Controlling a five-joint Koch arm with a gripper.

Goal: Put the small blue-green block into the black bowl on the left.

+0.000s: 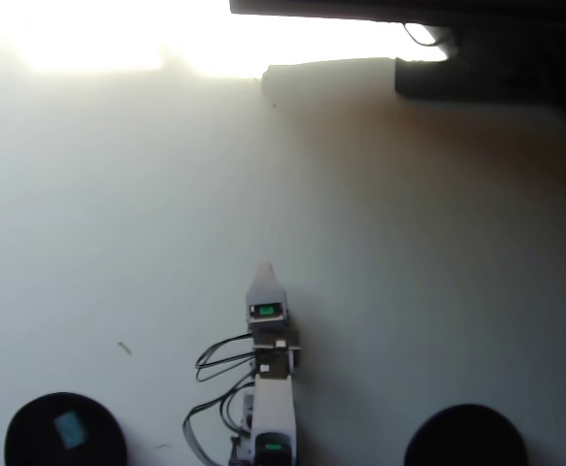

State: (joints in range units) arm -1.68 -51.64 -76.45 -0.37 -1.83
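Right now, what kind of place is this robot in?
Probably a hobby desk indoors. A pale tabletop holds a small white robot arm with loose wires, two black bowls, the left bowl holding a little teal block, and strong glare along the far edge, perhaps from a window.

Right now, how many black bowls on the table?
2. One bowl at the overhead view's bottom left, holding the teal block; the other bowl at bottom right, both cut off by the frame edge.

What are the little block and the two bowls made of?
The block looks like matte plastic or painted wood: flat teal faces, no shine. It lies in the left bowl. That one and the right bowl appear dull black, perhaps plastic; the glare and blur leave it open.
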